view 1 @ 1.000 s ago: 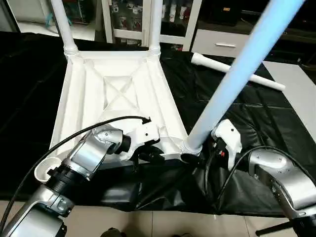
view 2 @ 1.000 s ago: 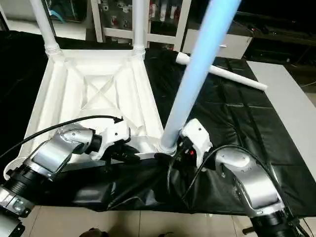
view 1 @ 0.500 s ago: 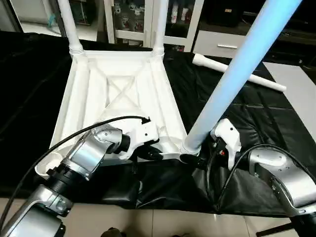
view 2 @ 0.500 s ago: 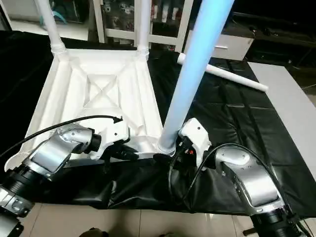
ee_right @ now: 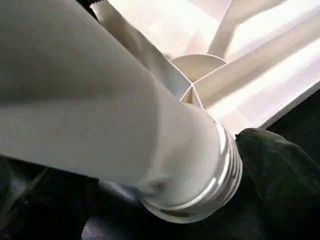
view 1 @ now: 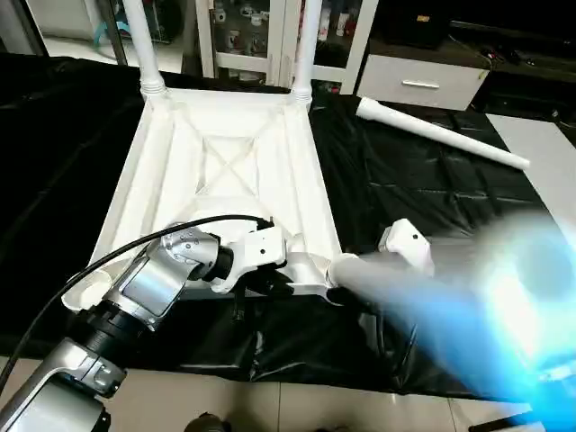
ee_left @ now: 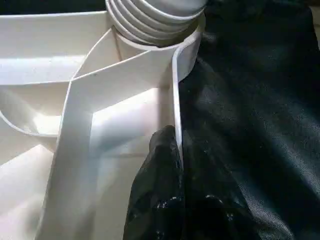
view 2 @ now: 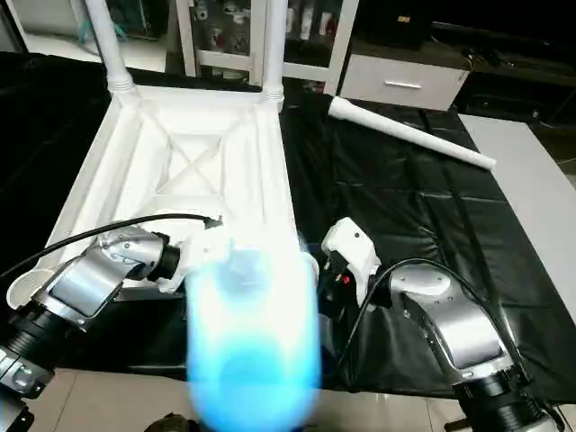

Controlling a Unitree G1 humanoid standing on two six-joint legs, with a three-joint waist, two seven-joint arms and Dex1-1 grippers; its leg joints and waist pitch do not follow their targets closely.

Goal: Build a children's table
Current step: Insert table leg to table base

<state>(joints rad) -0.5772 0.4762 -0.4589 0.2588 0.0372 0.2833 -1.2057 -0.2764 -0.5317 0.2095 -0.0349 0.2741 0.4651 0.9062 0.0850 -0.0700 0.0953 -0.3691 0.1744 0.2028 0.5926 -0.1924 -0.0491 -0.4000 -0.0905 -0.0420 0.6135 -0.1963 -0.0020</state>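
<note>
The children's table top lies upside down on black cloth, X-ribs up. Two white legs stand in its far corner sockets. A third leg has its ribbed end at the near right corner socket and leans steeply towards the camera, blurred. How deep it sits cannot be told. My left gripper is shut on the near rim, one finger against the rim's inner face. My right gripper is open at that leg's base. A fourth leg lies loose at the back right.
Black cloth covers the work surface, with the pale floor just below its near edge. White shelving and a drawer unit stand behind. A light panel lies at the right edge.
The near right leg has tipped from leaning up and to the right to swinging down towards the camera. My left gripper has tightened slightly on the rim. The camera has tilted.
</note>
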